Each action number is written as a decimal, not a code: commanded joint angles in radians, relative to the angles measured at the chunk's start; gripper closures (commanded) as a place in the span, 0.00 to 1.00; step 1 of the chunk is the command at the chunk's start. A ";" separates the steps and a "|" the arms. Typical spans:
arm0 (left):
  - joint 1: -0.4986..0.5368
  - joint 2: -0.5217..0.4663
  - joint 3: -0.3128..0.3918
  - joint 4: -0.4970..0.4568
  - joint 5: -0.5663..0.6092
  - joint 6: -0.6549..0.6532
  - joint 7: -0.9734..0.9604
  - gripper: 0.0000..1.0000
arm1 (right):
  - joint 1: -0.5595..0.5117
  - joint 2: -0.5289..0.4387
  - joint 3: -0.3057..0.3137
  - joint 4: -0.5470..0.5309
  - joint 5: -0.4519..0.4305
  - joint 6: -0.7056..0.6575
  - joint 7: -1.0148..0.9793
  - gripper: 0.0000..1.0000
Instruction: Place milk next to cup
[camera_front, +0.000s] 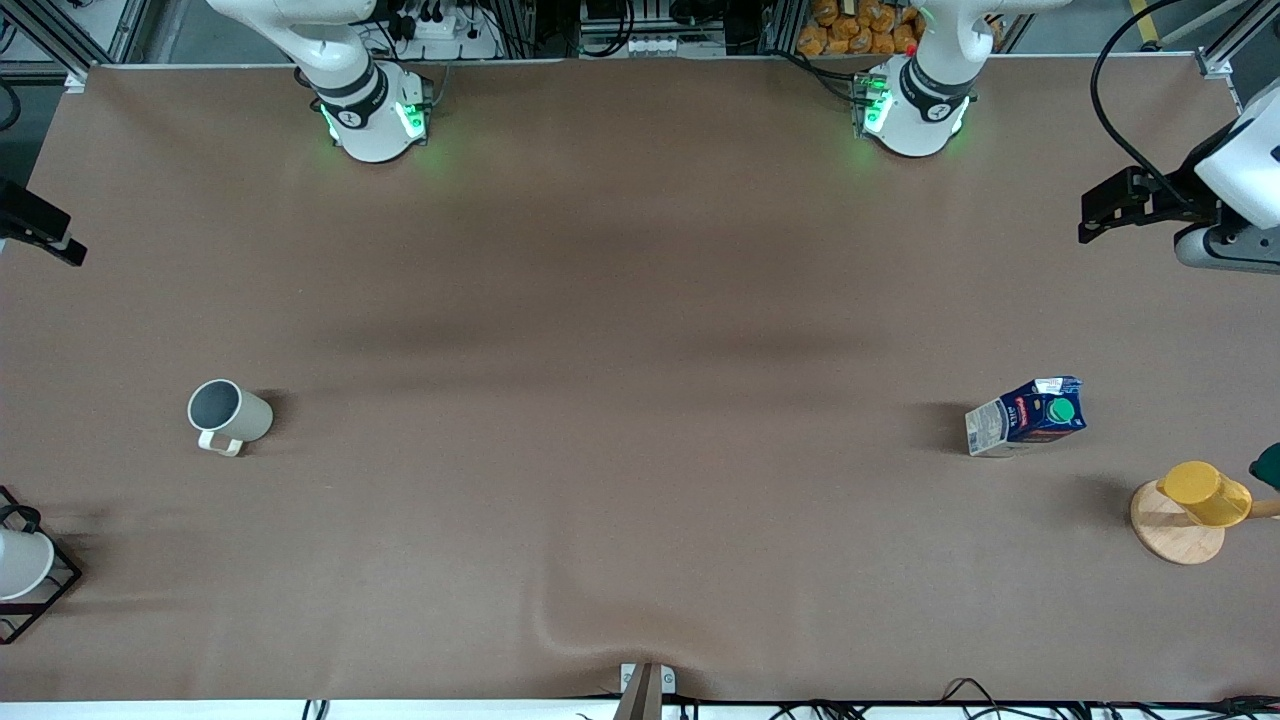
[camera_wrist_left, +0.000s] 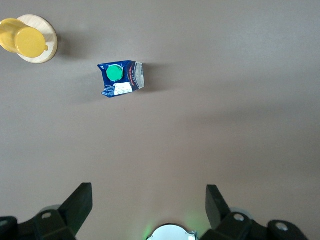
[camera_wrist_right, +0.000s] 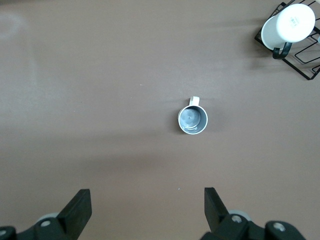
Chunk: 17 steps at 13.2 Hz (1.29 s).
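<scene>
Your milk carton (camera_front: 1027, 417) is standing upright on the brown table (camera_front: 640, 300) toward the left arm's end, green cap up, well apart from the beige mug (camera_front: 229, 413), which is sitting toward the right arm's end with its handle pointing toward the front camera. You are holding the left gripper (camera_wrist_left: 149, 207) high over bare table with its fingers spread wide and nothing between them; the carton is showing well clear of it. Your right gripper (camera_wrist_right: 147, 209) is hanging high over the table too, fingers spread and empty. Near the carton, a yellow cup (camera_front: 1206, 493) is hanging on a round-based wooden mug stand, nearer the front camera. A white cup in a black wire frame (camera_front: 22, 565) is sitting at the table's edge near the mug.
</scene>
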 joint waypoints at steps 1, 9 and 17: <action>-0.001 -0.005 0.009 0.014 -0.010 -0.017 0.027 0.00 | -0.005 -0.002 0.005 0.004 0.005 -0.009 0.007 0.00; 0.062 0.041 0.009 -0.012 -0.008 0.058 0.010 0.00 | 0.001 -0.002 0.005 0.005 0.005 -0.007 0.007 0.00; 0.083 0.280 0.015 -0.049 0.006 0.319 -0.077 0.00 | -0.002 -0.002 0.005 0.007 0.005 -0.009 0.006 0.00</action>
